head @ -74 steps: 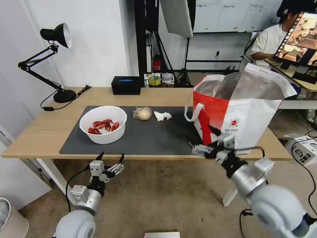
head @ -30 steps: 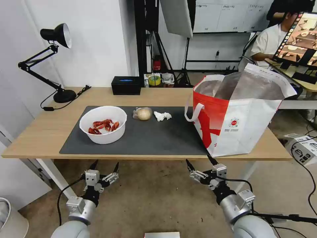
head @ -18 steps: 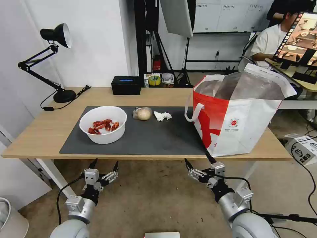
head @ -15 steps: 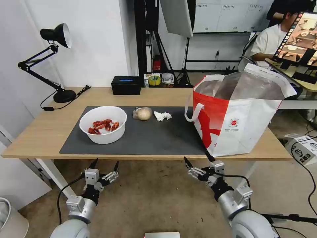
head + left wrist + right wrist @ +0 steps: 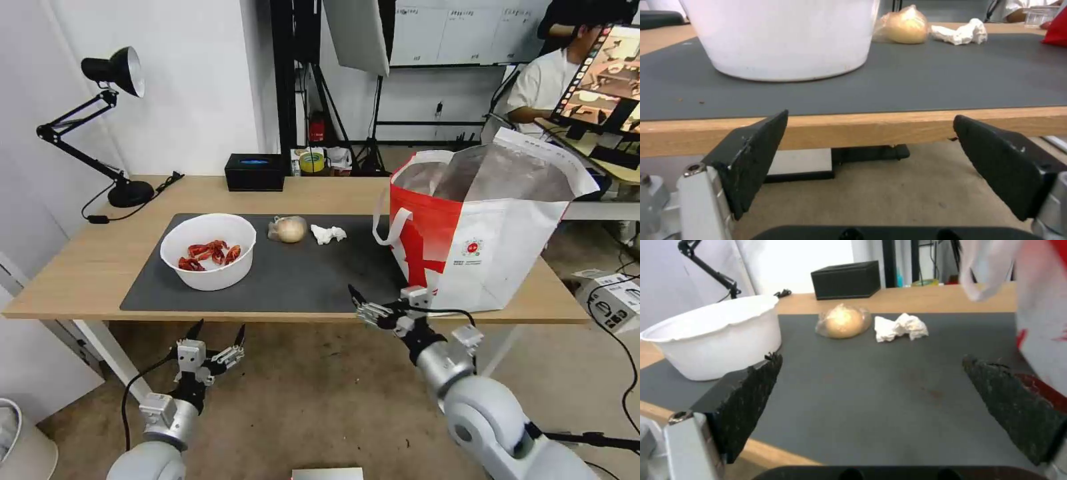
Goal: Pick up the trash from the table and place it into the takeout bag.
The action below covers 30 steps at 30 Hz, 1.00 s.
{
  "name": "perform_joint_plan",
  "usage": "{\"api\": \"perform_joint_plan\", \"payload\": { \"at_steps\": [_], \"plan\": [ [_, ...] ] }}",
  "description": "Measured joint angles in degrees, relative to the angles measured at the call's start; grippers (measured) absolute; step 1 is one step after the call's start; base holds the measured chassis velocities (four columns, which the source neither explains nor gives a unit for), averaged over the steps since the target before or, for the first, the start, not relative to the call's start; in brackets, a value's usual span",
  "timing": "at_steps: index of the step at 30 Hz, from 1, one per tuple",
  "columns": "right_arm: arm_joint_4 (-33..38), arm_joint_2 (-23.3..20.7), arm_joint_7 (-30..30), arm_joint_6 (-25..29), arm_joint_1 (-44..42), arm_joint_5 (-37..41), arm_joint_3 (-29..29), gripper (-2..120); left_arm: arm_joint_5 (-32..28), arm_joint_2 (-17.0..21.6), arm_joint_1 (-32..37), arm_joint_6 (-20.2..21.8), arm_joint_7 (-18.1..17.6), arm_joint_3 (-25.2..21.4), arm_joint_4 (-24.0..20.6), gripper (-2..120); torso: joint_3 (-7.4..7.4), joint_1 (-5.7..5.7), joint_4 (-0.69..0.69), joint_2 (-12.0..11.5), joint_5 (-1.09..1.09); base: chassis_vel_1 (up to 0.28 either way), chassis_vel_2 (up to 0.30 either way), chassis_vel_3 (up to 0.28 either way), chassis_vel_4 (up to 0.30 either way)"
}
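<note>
hovering at the counter's [image 5: 80, 280] front edge, right pincer [image 5: 381, 301] sits just over the near rim of the grey mat [image 5: 300, 280], fingers spread wide, nothing between them, pointing toward the middle of the mat. right wrist view: both black pads [image 5: 751, 396] flank bare mat [image 5: 889, 390], with the bagged bun [image 5: 843, 322] and crumpled tissue [image 5: 900, 327] farther off, side by side, apart from each other; white bowl [image 5: 715, 340] at one side, red and white bag [image 5: 1040, 306] wall at the other. left pincer [image 5: 215, 333] hangs below counter level in front of the bowl, also released, holding nothing. left wrist view: its pads [image 5: 753, 156] sit under the wood edge [image 5: 862, 128], bowl [image 5: 782, 36] on the mat just beyond, bun [image 5: 902, 25] and tissue [image 5: 960, 31] behind. head view: bowl [image 5: 209, 251] with red shells [image 5: 207, 253] on the left part of the mat, bun [image 5: 289, 229] and tissue [image 5: 328, 233] near the mat's far edge, takeout bag [image 5: 480, 233] standing upright and open on the counter's right end, its base overlapping the mat's right side, foil lining showing, loop handle [image 5: 387, 227] hanging on the mat side. black box [image 5: 255, 172] at the counter's back edge, desk lamp [image 5: 100, 120] at the far left corner. all trash in view lies on the counter, none gripped.
</note>
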Motion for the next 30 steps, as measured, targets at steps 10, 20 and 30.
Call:
{"api": "perform_joint_plan", "payload": {
  "at_steps": [10, 20, 30],
  "plan": [
    [-9.03, 2.69, 7.49, -5.35, 16.17, 5.12, -7.86, 100, -0.04, -0.52, 0.00, 0.15, -0.18, -0.37, 0.34, 100, 0.00, 0.00, 0.01, 0.00, -0.01, 0.000, 0.000, 0.000, 0.000],
    [-18.06, 10.38, 13.67, -8.48, 23.43, 5.17, -12.58, 100, -0.03, -0.77, 1.25, 1.00, -0.29, -0.55, 0.25, 100, 0.00, 0.00, 0.01, 0.00, 0.00, 0.000, 0.000, 0.000, 0.000],
    [-31.77, 18.46, 20.25, -11.03, 35.05, 4.34, -16.47, 100, -0.19, -0.70, 3.26, 1.24, -0.51, -2.08, -0.74, 100, 0.00, 0.00, 0.00, 0.00, -0.02, 0.000, 0.000, 0.000, 0.000]
  ]
}}
